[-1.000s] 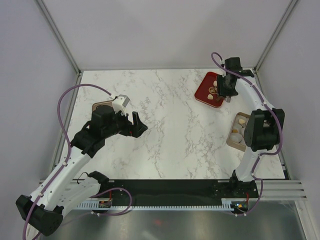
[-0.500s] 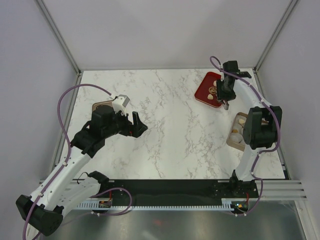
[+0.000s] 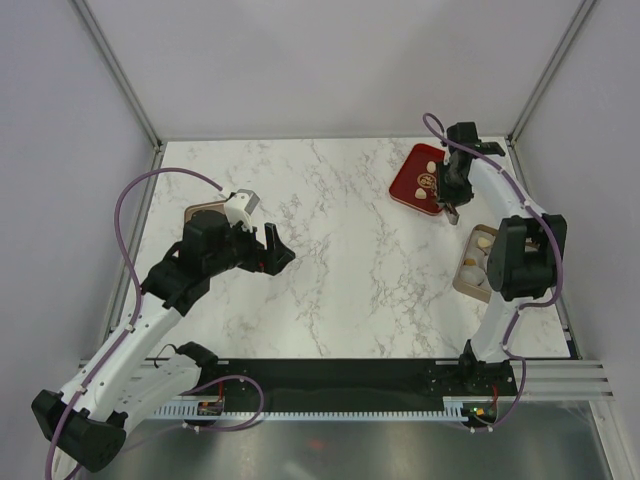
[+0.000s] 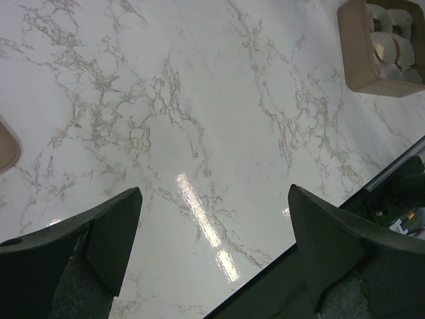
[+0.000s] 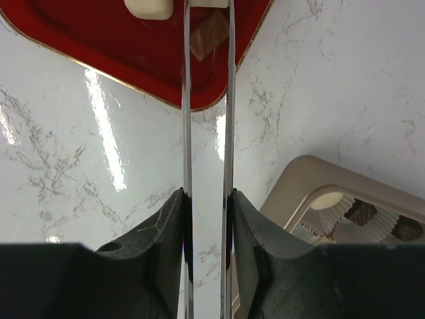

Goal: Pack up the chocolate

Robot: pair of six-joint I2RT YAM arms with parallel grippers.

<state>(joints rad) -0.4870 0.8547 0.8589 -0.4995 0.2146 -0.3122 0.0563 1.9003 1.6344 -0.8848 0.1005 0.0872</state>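
A brown chocolate [image 5: 209, 41] lies near the corner of the red tray [image 5: 99, 46]. The thin blades of my right gripper [image 5: 208, 23] press against both sides of a cream chocolate. A cream chocolate [image 5: 149, 6] lies just left of the blades. From above, the right gripper [image 3: 450, 207] hangs over the tray's [image 3: 408, 186] near right edge, where cream chocolates [image 3: 430, 167] rest. The tan box [image 5: 312, 179] holds chocolates in paper cups, some cream [image 5: 327, 199] and some brown [image 5: 362, 211]. My left gripper [image 4: 216, 226] stands open above bare marble, holding nothing.
The tan box [image 3: 478, 265] sits at the table's right edge beside the right arm. A tan lid [image 3: 203, 213] lies under the left arm, near the left edge. Metal frame posts stand at the back corners. The black base rail [image 4: 372, 199] runs along the near edge.
The right gripper has shifted slightly toward the tray's near right corner and its blades have narrowed around a cream chocolate. The left arm has not moved.
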